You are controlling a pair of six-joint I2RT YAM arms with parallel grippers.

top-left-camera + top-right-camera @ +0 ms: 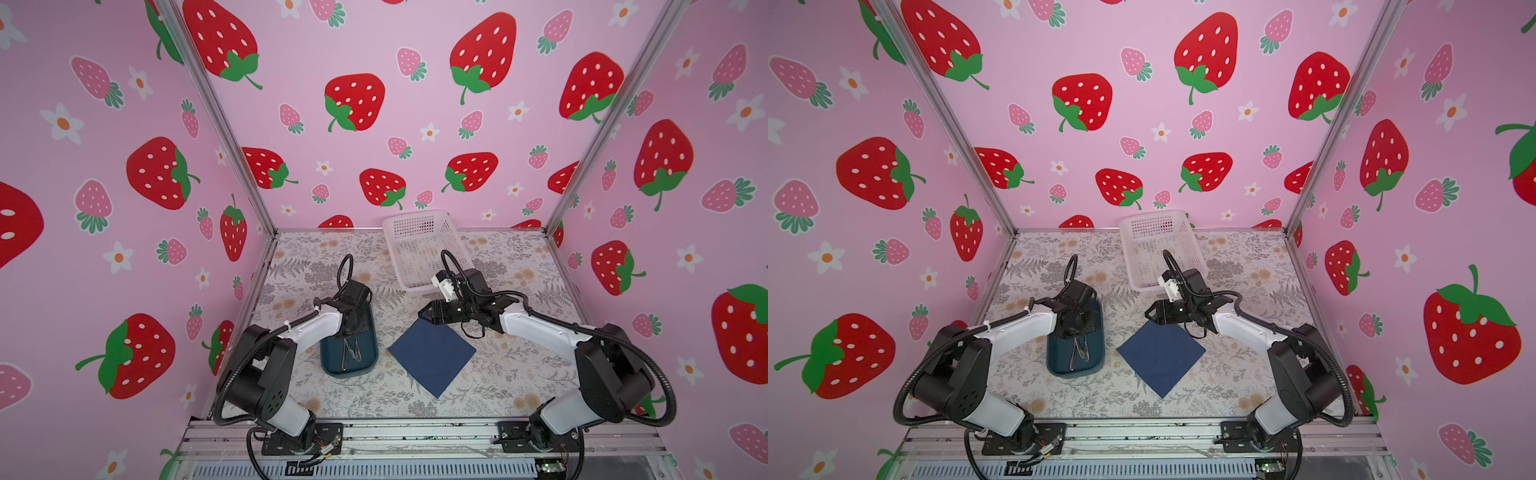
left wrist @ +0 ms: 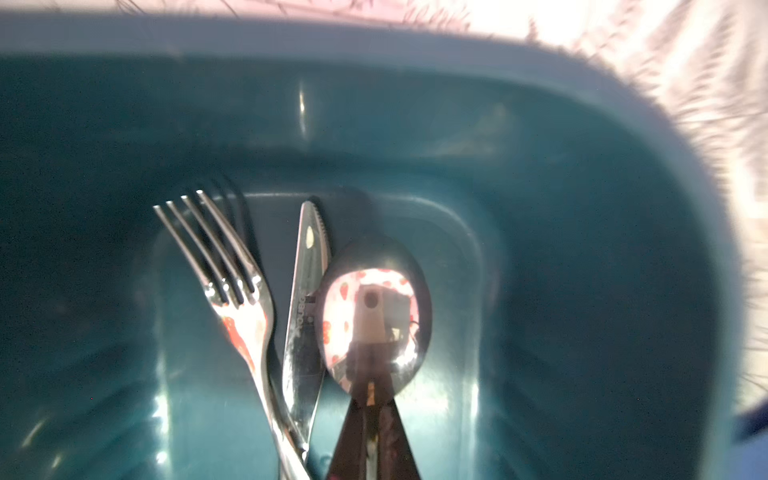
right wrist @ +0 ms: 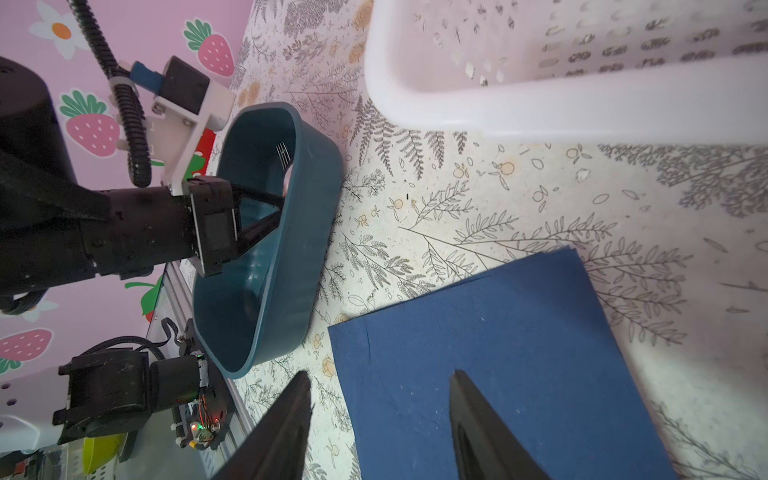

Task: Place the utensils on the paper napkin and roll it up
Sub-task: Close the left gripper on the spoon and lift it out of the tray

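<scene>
Black fingers (image 2: 349,440) of the left claw (image 2: 370,401) sit right up close in the left wrist view. They are pinched tight on the thin handle of the spoon (image 2: 374,316). The spoon's round bowl shines like a mirror. Just beside it lies the knife (image 2: 305,316), below the spoon's edge. Next to the knife lies the fork (image 2: 232,282), and its handle meets the knife's handle down near the claw. The knife and fork lie on the floor of the teal tray (image 2: 582,249), and the spoon is held just off it, all with their tips pointing away from the claw.

In both top views the tray sits on the left side of the flowery table (image 1: 519,374), and the left claw reaches down into it. The dark blue napkin (image 1: 432,357) lies flat on the table just to the right of the tray, not touching it. It is turned like a diamond.

The right claw (image 3: 380,374) hangs over the napkin's far corner. Its two fingers are spread apart with only air between them. The white basket (image 1: 409,232) with little holes stands behind that claw, at the back of the table, close to the pink strawberry wall (image 1: 374,41).
</scene>
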